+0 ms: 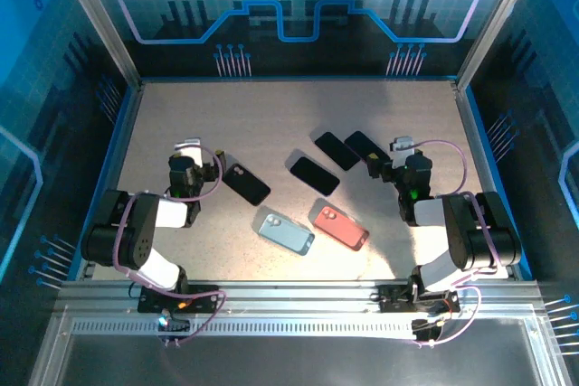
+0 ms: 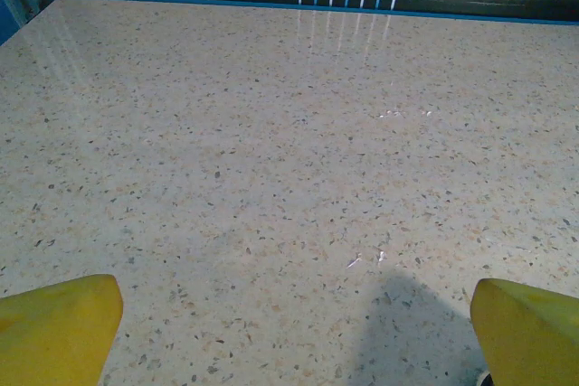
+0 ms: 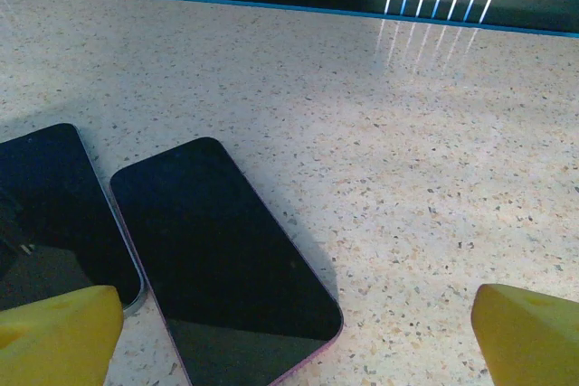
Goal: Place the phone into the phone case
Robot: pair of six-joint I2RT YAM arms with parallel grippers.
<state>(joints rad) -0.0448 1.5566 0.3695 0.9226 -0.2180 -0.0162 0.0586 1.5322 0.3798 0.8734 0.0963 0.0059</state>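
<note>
Three dark-screened phones lie face up mid-table: one [image 1: 314, 174] in the centre, a second [image 1: 337, 150] behind it, and a third [image 1: 366, 146] furthest right. Nearer me lie a black case [image 1: 246, 183], a light blue case [image 1: 286, 230] and a coral case [image 1: 340, 225]. My right gripper [image 1: 401, 145] sits just right of the third phone, open. In the right wrist view a pink-edged phone [image 3: 226, 259] lies between and ahead of the yellow fingertips [image 3: 54, 332], with another phone [image 3: 54, 214] to its left. My left gripper [image 1: 187, 146] is open over bare table [image 2: 289, 178], left of the black case.
A blue-edged wall [image 1: 289, 74] borders the far side of the speckled table, with side rails at left [image 1: 118, 142] and right [image 1: 475, 142]. Open tabletop stretches behind the phones and in front of the left gripper [image 2: 294, 332].
</note>
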